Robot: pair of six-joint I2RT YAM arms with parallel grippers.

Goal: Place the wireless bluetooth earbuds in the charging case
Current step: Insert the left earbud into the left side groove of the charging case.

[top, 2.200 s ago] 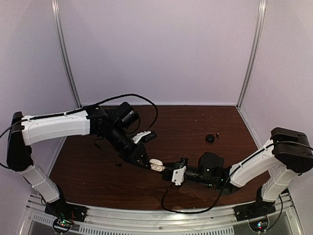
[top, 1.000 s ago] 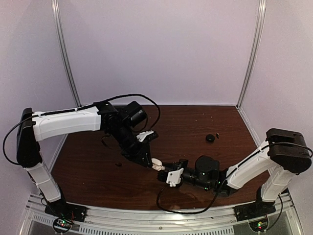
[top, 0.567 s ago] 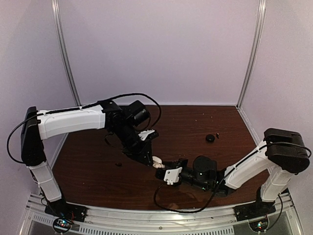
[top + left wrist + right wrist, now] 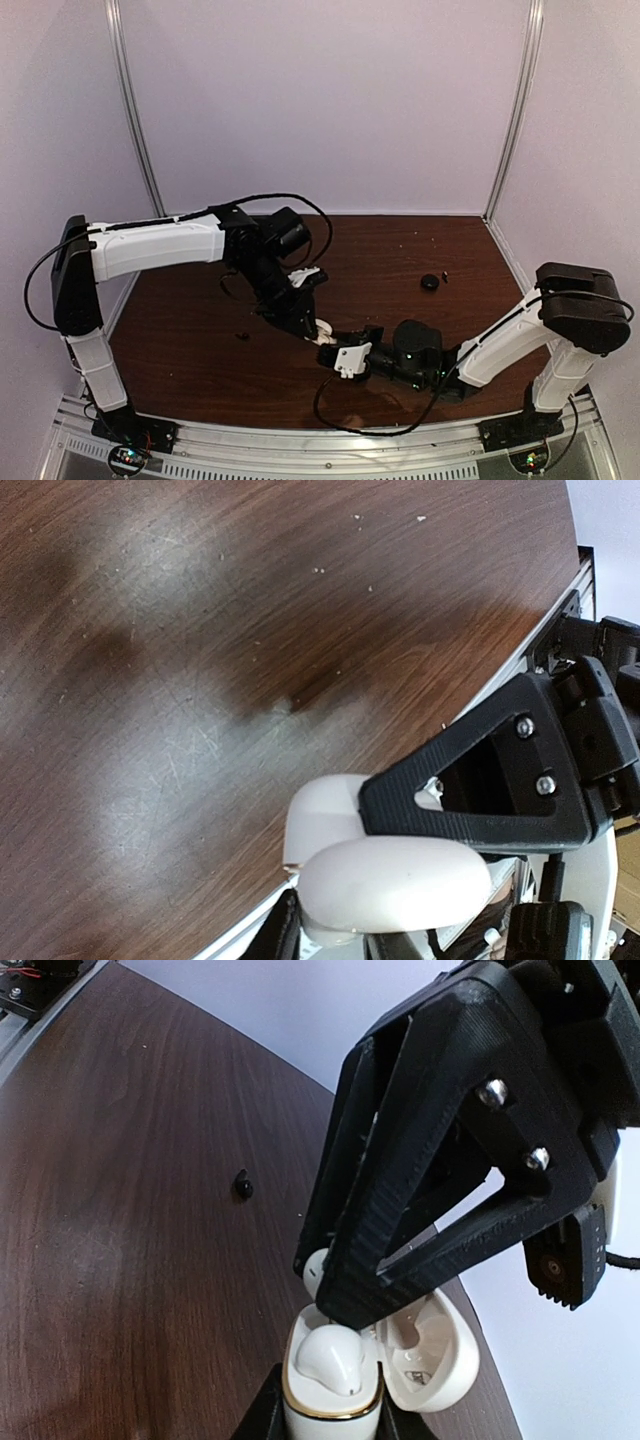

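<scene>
The white charging case [image 4: 330, 1400] with a gold rim is upright between my right gripper [image 4: 333, 1422] fingers, lid [image 4: 445, 1360] hinged open to the right. One white earbud [image 4: 330, 1355] sits in its near slot. My left gripper [image 4: 318, 329] comes down onto the case from above. A second white earbud [image 4: 314, 1269] is pinched at its black fingertips [image 4: 350, 1295], right over the case's far slot. In the left wrist view the case lid [image 4: 395, 880] fills the bottom beneath one black finger [image 4: 480, 790]. A tiny black earbud [image 4: 243, 1186] lies on the table to the left.
A black case [image 4: 429, 282] and a small black speck [image 4: 444, 277] lie on the brown table [image 4: 400, 250] at the back right. The black earbud [image 4: 241, 335] lies left of the grippers. The two arms meet near the table's front centre.
Both grippers stay together at the case. The right wrist has slid slightly left and the left arm's elbow has swung rightwards. The left fingers sit lower onto the case.
</scene>
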